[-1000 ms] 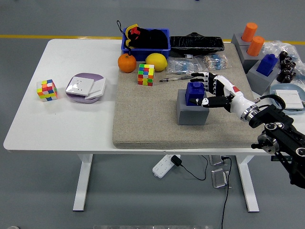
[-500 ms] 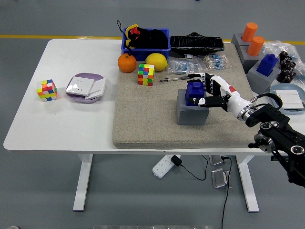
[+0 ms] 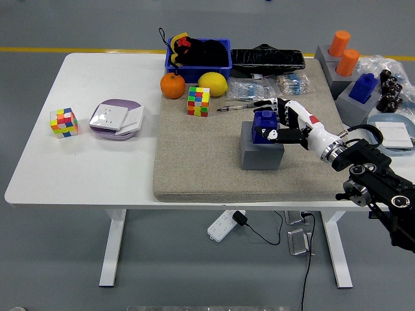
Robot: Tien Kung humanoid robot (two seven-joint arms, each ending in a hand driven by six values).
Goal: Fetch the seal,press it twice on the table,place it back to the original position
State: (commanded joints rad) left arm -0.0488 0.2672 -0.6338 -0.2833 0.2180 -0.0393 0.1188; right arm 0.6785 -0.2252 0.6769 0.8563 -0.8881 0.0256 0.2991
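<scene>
From the head view, the right hand [image 3: 275, 120] — white shell, black jointed fingers — reaches in from the right, and its fingers are curled around the blue seal [image 3: 264, 122], thumb on the near face, the others over the far side. The seal is a blocky, glossy plastic piece seated in the top of a matte grey cube holder [image 3: 259, 152], which stands on a coarse beige felt mat [image 3: 201, 168] covering the right part of the white desk [image 3: 97, 168].

Farther back on the mat lie a round orange [image 3: 172, 85], a smooth yellow lemon [image 3: 212, 83] and a colourful puzzle cube [image 3: 198, 101]; a blue bin [image 3: 198, 65] sits behind them. On the bare desk at left rest another puzzle cube [image 3: 64, 122] and a round lilac plate [image 3: 117, 118] with two flat white boxes on it.
</scene>
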